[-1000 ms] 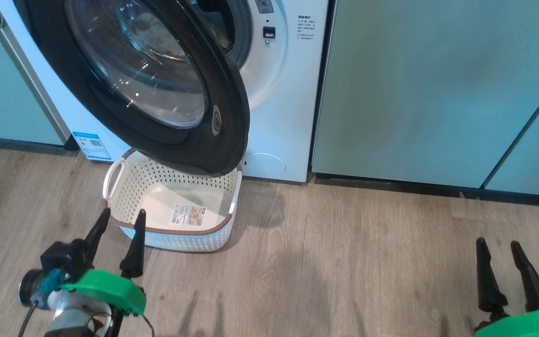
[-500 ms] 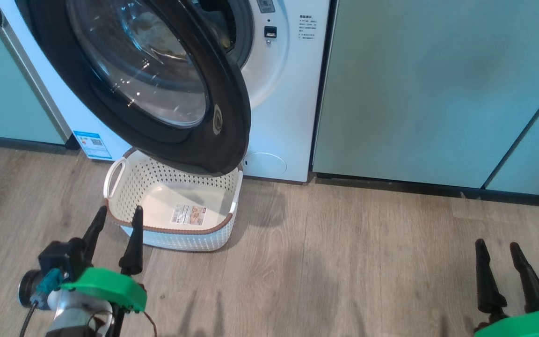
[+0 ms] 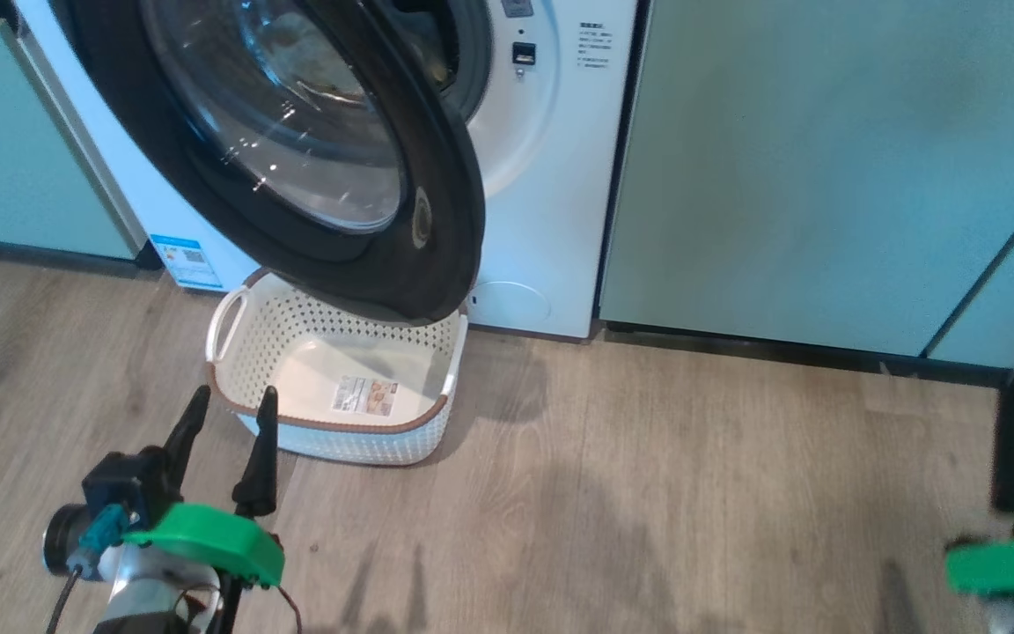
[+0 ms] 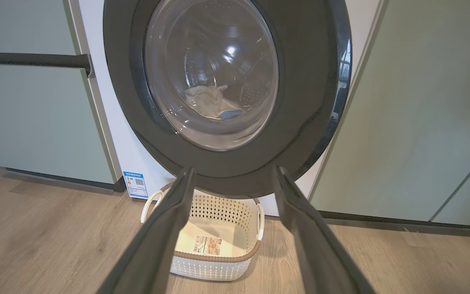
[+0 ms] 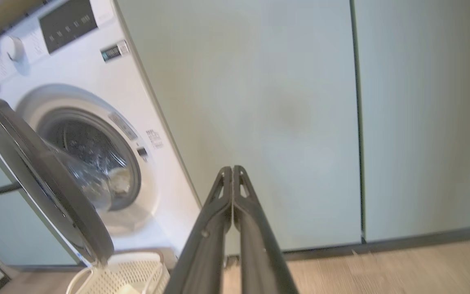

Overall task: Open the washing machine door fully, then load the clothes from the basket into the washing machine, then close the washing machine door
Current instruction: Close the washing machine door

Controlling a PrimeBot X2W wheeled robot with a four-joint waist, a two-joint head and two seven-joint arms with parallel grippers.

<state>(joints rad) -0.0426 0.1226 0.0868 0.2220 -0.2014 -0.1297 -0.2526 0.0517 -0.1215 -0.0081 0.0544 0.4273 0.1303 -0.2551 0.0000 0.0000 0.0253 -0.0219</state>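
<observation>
Wood-plank floor [image 3: 648, 493] before pale green cabinets [image 3: 824, 158], with the white washing machine [image 3: 551, 202] at upper left of the head view. Its door [image 3: 366, 273] stands swung out over the basket [image 3: 357, 445], which sits on the floor just below it and holds nothing but a label [image 3: 366, 396]. The clothes [image 4: 208, 102] lie in the drum, seen through the door glass at centre of the left wrist view: pale fabric with a small blue piece.

The left tool [image 3: 234, 396], lower left, is spread wide and holds nothing. The right tool [image 5: 232, 169] is clenched on nothing, finger against finger.

Only the closing seems left. The door is probably rigid, hinged and fairly heavy, with a slippery glossy rim and fragile glass. A flat push on the rim's free edge, away from the hinge, should suit it better than a pinch.

A blue sticker [image 3: 190, 261] bears a QR code. The printed lines [image 3: 595, 44] on the machine front and the basket label are too small to read.
</observation>
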